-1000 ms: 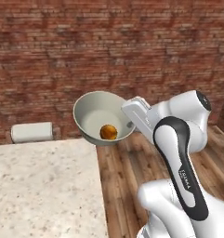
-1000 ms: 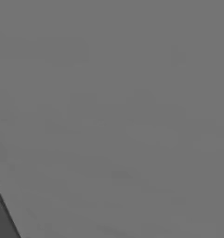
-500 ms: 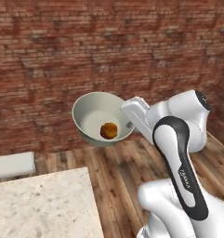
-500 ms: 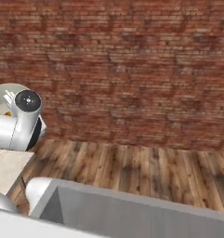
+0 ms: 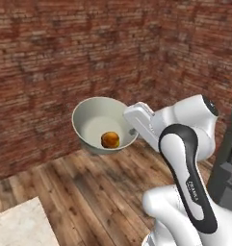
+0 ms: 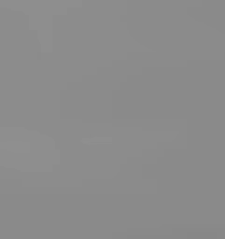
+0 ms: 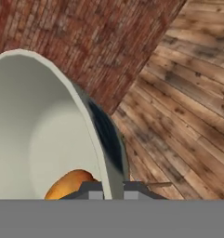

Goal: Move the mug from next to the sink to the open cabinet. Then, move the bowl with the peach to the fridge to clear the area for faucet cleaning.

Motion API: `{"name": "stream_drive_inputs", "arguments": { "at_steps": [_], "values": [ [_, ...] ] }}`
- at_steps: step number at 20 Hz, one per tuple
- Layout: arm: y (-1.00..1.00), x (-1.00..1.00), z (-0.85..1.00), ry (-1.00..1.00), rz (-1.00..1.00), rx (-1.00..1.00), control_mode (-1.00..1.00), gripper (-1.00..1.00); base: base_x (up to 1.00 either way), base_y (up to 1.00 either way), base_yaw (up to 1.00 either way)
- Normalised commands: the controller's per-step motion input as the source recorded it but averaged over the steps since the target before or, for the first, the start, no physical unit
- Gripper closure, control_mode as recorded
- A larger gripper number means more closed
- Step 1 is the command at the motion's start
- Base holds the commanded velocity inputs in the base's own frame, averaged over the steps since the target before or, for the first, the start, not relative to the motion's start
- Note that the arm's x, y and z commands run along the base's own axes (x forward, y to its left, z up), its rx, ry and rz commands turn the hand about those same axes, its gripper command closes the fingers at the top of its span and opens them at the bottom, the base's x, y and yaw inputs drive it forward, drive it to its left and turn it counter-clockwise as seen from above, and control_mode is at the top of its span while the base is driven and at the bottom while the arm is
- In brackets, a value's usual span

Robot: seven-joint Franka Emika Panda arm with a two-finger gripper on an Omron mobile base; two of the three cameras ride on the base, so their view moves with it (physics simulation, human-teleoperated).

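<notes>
The pale grey-green bowl (image 5: 96, 122) hangs in the air above the wooden floor, tilted a little toward the left base camera. The orange-red peach (image 5: 110, 140) lies inside it, low on the right. My gripper (image 5: 132, 130) is shut on the bowl's right rim. In the hand view the bowl (image 7: 34, 135) curves up the left side, its rim pinched in my gripper (image 7: 113, 190), and the peach (image 7: 69, 184) peeks out low inside. The mug, sink, cabinet and faucet are out of view. I cannot tell whether the fridge is in sight.
Two brick walls (image 5: 64, 53) meet in a corner behind the bowl. Wooden floor (image 5: 88, 192) lies below. A pale stone counter corner (image 5: 16, 226) is at the lower left. A dark tall unit (image 5: 228, 168) stands at the right edge. A flat grey surface (image 6: 112, 119) sits close before the right base camera.
The whole picture has shifted, so the base has turned: the counter slid down and left and the room corner came into sight. The bowl with the peach stays in my grip.
</notes>
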Motion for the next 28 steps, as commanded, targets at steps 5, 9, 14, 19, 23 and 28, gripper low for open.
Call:
{"name": "stream_drive_inputs", "arguments": {
  "at_steps": [5,9,14,19,23,28],
  "values": [
    [0.0,0.0,0.0,0.0,0.0,0.0,1.0,1.0,0.7,0.39,-0.91],
    [0.0,0.0,0.0,0.0,0.0,0.0,1.0,1.0,0.68,0.45,-0.9],
    [0.0,0.0,0.0,0.0,0.0,0.0,1.0,1.0,0.18,0.21,-0.97],
    [0.0,0.0,0.0,0.0,0.0,0.0,1.0,1.0,0.47,-0.63,-0.61],
    [0.0,0.0,0.0,0.0,0.0,0.0,1.0,1.0,0.98,-0.81,-0.13],
    [0.0,0.0,0.0,0.0,0.0,0.0,1.0,1.0,0.45,-0.63,-0.11]
  ]
}}
